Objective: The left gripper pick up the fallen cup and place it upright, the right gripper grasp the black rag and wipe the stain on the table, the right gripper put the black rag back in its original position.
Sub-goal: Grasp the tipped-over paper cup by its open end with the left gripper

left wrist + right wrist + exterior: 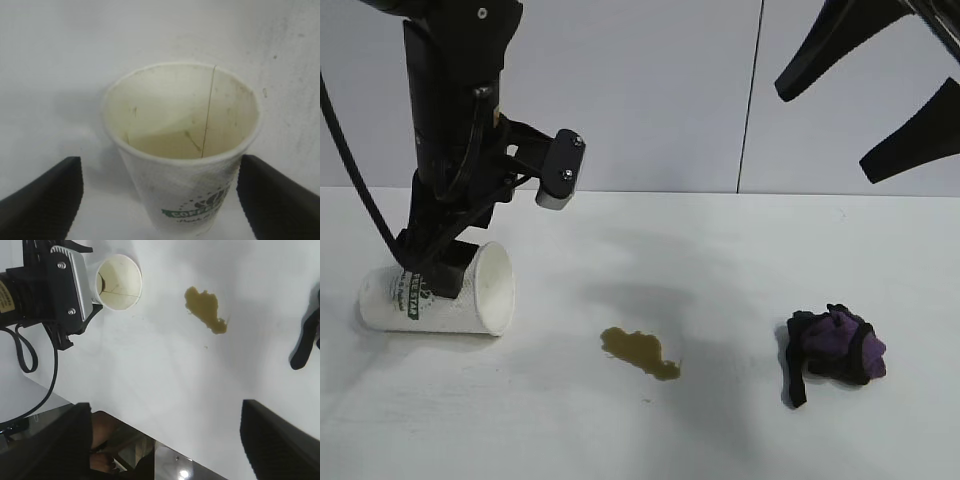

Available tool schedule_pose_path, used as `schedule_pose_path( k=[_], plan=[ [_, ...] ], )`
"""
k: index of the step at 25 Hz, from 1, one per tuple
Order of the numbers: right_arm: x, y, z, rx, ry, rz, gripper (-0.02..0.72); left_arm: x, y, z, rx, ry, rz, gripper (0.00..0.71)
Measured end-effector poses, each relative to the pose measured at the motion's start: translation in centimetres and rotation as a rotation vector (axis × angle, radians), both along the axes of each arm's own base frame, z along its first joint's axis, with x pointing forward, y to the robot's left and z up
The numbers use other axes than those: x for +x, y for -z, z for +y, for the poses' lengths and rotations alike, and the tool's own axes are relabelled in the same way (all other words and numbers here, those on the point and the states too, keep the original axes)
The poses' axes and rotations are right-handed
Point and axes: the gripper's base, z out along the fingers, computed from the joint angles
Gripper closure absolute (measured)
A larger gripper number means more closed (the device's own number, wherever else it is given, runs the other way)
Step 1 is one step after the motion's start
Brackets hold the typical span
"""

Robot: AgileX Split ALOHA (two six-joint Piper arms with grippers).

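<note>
I am holding my left gripper (pixel 432 268), black with two long tapered fingers, spread wide over the fallen white embossed paper cup (pixel 440 293), one finger (pixel 42 200) standing on each side of its body near the mouth; from the wrist view I cannot tell whether either finger is touching the wall, and nothing is pinched. The cup is lying on its side at the left of the wide white matte table (pixel 650 230), its open mouth turned toward the middle. Inside, it is showing a pale, faintly yellowed lining with a thin vertical seam and no pool of liquid that I can make out. A green band on its side is carrying white lettering; I am reading what looks like "COFFEE", though part of it is cut off. My right gripper (pixel 880 100) is hanging high at the upper right, fingers apart and holding nothing. The brown-olive stain (pixel 640 352) is lying on the table between the cup and the small bunched black-and-purple rag (pixel 834 348), which is resting at the right, well apart from both grippers
</note>
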Motion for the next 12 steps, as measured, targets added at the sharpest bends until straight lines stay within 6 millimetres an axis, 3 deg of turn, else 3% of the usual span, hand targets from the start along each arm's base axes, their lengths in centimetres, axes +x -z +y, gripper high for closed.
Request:
schedule_pose_path(
  k=[6, 12],
  plan=[
    [0.0, 0.0, 0.0, -0.003, 0.003, -0.005, 0.141, 0.2, 1.7, -0.4, -0.023, -0.007, 0.027, 0.105],
    [0.2, 0.0, -0.1, -0.008, 0.01, -0.015, 0.141, 0.4, 2.0, -0.6, -0.042, -0.006, 0.024, 0.105]
  ],
)
